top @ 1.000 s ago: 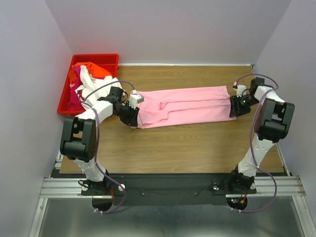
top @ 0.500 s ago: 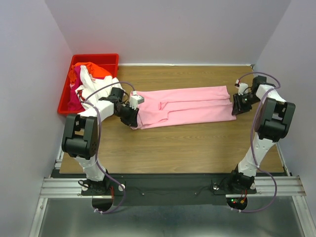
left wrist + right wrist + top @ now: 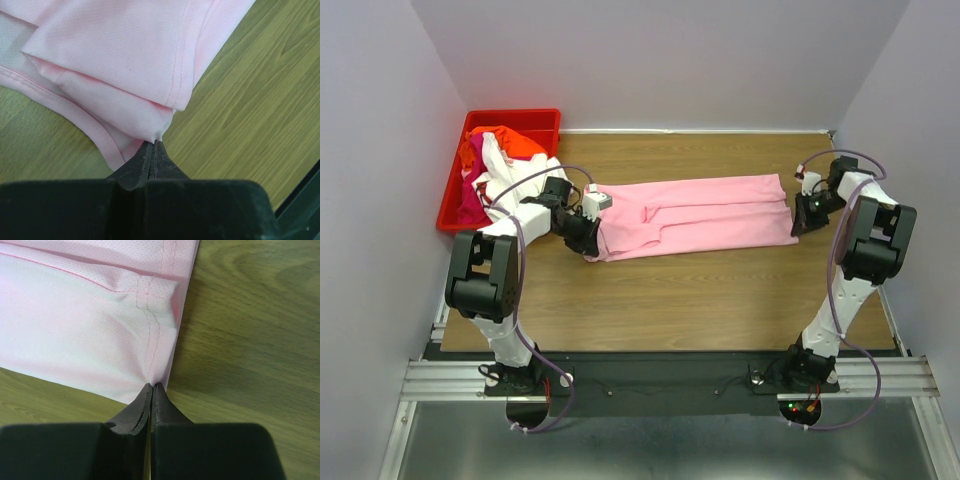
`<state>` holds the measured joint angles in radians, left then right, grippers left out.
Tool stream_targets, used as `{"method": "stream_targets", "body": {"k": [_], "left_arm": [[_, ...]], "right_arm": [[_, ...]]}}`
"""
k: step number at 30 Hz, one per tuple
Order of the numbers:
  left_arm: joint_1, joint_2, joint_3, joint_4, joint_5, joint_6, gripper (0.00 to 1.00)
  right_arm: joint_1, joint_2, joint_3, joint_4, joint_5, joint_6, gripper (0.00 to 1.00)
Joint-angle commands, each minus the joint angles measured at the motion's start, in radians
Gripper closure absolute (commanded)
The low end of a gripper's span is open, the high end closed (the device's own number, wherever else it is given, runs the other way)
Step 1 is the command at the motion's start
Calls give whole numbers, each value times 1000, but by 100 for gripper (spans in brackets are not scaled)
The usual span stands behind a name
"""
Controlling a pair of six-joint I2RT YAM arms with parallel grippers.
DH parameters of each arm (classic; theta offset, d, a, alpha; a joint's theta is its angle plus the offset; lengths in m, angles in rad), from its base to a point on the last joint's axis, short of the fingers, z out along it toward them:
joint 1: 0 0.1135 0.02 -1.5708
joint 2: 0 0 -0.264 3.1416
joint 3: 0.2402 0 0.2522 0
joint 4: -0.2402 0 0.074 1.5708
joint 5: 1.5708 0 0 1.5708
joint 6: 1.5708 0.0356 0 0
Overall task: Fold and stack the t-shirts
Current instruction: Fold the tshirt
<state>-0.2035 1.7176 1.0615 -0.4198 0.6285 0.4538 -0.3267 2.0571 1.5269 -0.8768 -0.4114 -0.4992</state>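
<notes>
Two arms reach out over the wooden table [image 3: 700, 295] in the overhead view, one at each end of the pink t-shirt [image 3: 695, 213]. The shirt lies flat across the middle of the table, folded into a long band that runs left to right. The left gripper [image 3: 588, 243] sits low at the band's near left corner. The right gripper [image 3: 798, 225] is at its near right corner. Off at the table's far left corner stands a red bin [image 3: 448, 208], and the other t-shirts [image 3: 498, 150], white, orange-red and magenta, are heaped inside it.

From the left wrist camera, the left gripper [image 3: 152, 146] has its jaws squeezed together. A corner of the pink t-shirt [image 3: 125, 55] is nipped between the tips. You can see several folded layers stacked there, a stitched hem curving along the lowest one, all resting on the table [image 3: 250, 100].

From the right wrist camera it looks much the same. The right gripper [image 3: 151, 389] is clamped tight on the edge of the pink t-shirt [image 3: 80, 330], right where a double-stitched hem runs down into the fingertips. The cloth spreads away to the left, and bare wood of the table [image 3: 250, 330] shows to the right.
</notes>
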Motion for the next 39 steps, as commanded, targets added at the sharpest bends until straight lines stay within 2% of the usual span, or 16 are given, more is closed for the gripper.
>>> {"method": "stream_targets", "body": {"k": [1,8,19,21,22,24,25,26,32,39], "left_arm": [[-2,-42,31,-23,17,25,100],[7,-124,-31,-100,-73,123,100],[6,-44,-121,-120,-165,223,100],[6,-52,-135,-122,-171,227,100],[6,-73,-133,-128,-167,239,85],[6,-110,-124,-151,-145,249,70],[6,-153,-106,-160,-124,253,60],[6,-171,-94,-180,-115,255,58],[-16,-237,-8,-240,-59,234,56],[-66,-207,11,-122,-1,111,56]], "right_arm": [[-18,-32,50,-24,5,-10,99],[-57,-94,-7,-33,57,-70,99],[-55,-98,-191,-34,89,-160,99],[-55,-106,-200,-40,103,-179,95],[-57,-118,-205,-47,106,-183,82],[-57,-138,-203,-59,102,-191,68],[-55,-162,-200,-66,97,-193,57],[-55,-175,-185,-85,80,-194,54],[-55,-248,-108,-142,11,-190,50],[-15,-255,25,-149,-156,-85,58]]}}
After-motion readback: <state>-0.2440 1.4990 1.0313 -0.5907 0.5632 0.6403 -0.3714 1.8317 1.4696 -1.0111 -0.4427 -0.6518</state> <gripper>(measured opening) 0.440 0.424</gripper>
